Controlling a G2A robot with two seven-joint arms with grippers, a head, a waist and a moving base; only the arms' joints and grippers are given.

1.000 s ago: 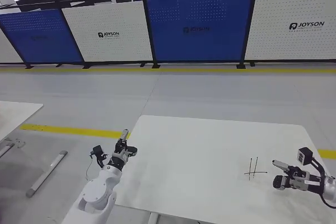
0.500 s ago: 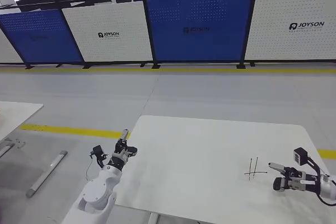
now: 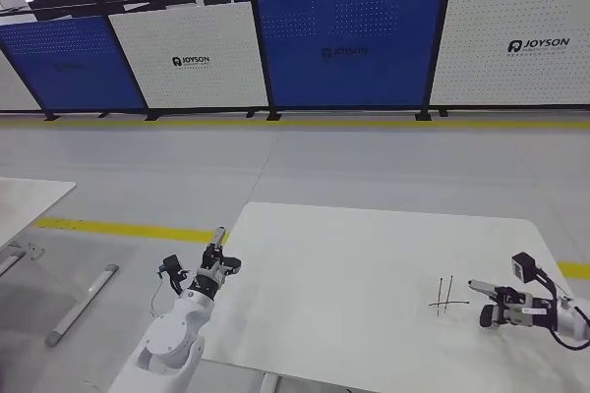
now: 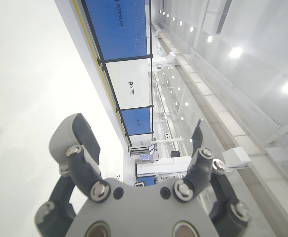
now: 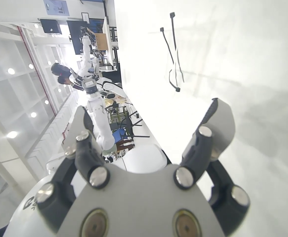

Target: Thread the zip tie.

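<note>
Three black zip ties (image 3: 450, 295) (image 5: 173, 33) lie in a small cluster near the right end of the white table (image 3: 354, 265), and that is where I am looking. Two of them lie side by side, nearly parallel, with their square heads at the far end, while the third, which is curved, crosses over their near ends, so the strands overlap there. My right gripper (image 3: 478, 303) (image 5: 148, 107) sits low over the table just beside the cluster, on its right, aimed at it with its fingers spread wide apart. Between its tips and the nearest tie head I see a short stretch of bare tabletop. My left gripper (image 3: 219, 241) (image 4: 139, 122) is well apart from all this, at the table's left edge, pointing toward the far side of the room. Its fingers are also spread apart. Beyond the table runs a grey floor with a yellow line (image 3: 128, 230), and a row of blue and white perforated panels (image 3: 349, 49) stands behind it. Another white table (image 3: 20, 196) shows at the left.
</note>
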